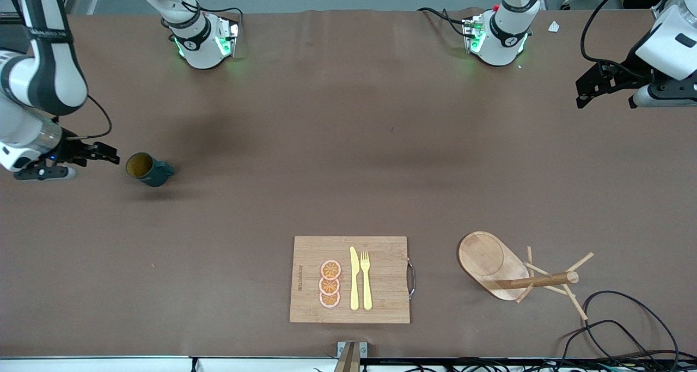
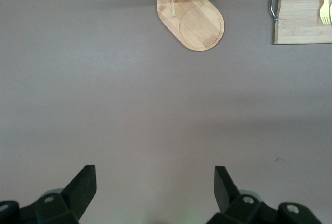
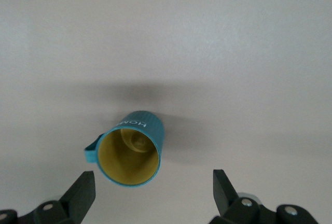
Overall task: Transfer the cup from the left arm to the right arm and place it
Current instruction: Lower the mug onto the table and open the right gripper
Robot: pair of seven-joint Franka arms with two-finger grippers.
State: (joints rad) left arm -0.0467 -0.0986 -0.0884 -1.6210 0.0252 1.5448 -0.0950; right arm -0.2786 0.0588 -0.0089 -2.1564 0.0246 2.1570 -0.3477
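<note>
The wide brown table (image 1: 348, 143) has much free surface in its middle. The rectangular bamboo cutting board (image 1: 381, 301) with a yellow knife (image 1: 354, 279), a yellow fork (image 1: 366, 279) and three orange slices (image 1: 330, 284) lies at the edge nearest the front camera, and the wooden mug rack (image 1: 490, 260) lies beside it, toward the left arm's end. The left gripper (image 2: 155, 195) waits over bare table, jaws wide and empty. The right gripper (image 3: 154, 195) is well above the small dark teal cup (image 1: 147, 169), jaws wide, holding nothing. The cup rests on the table at the right arm's end, with free room around it.
</note>
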